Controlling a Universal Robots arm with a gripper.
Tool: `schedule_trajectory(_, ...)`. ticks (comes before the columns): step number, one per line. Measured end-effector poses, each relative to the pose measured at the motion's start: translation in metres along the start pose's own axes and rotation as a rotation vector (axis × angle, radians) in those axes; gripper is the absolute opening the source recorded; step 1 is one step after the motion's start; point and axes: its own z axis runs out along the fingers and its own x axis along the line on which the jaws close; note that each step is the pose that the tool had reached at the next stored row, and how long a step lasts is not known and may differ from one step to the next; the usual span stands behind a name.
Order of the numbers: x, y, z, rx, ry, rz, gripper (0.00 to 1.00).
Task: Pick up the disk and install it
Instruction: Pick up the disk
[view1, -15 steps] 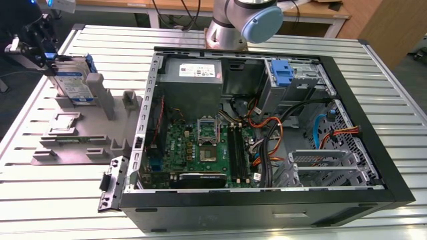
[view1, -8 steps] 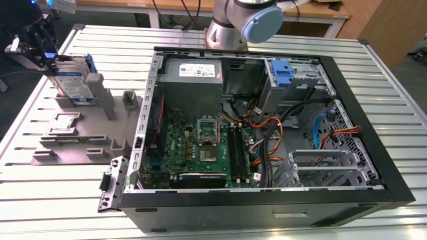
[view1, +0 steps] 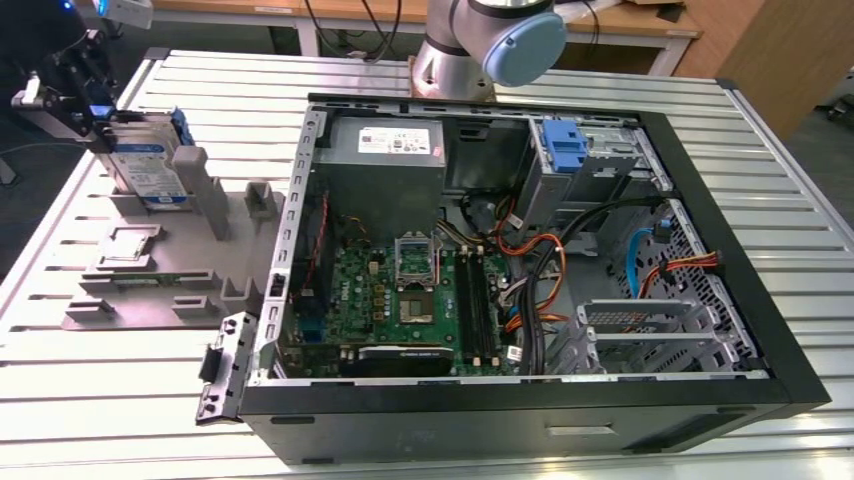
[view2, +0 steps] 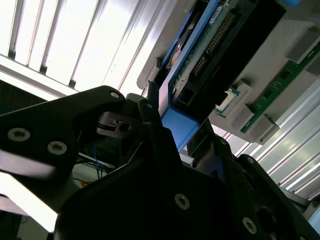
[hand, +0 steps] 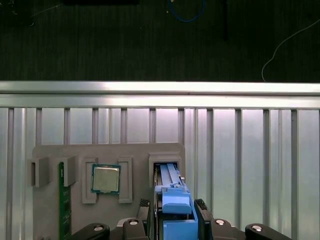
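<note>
We count one disk (view1: 144, 168), one gripper (hand: 173, 206) and one open case (view1: 467, 425). The disk stands on edge in a slot of the grey tray (view1: 134, 310), beside the case at the exterior view's left. The gripper clamps the disk's blue top rail from both sides. The slot hides the disk's lower edge, and both wrist views cut off the gripper's body.

One disk (view1: 144, 165), one computer case (view1: 534, 415), one processor chip (hand: 105, 178).

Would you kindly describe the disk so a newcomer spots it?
On the exterior view's left, beside the open computer case, lies a grey holder tray. The disk stands upright in it, the only labelled grey slab with blue rails.
</note>
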Motion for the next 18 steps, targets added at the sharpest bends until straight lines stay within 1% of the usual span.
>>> schedule_trajectory(11, -0.0006, 0.0, 0.0001, -0.0002, 0.0001, 0.0, 0.47)
schedule_trajectory(13, -0.0006, 0.0, 0.0001, -0.0002, 0.0001, 0.0, 0.46)
schedule_trajectory(14, -0.0006, 0.0, 0.0001, -0.0002, 0.0001, 0.0, 0.39)
schedule_trajectory(18, -0.0006, 0.0, 0.0001, -0.0002, 0.0001, 0.0, 0.39)
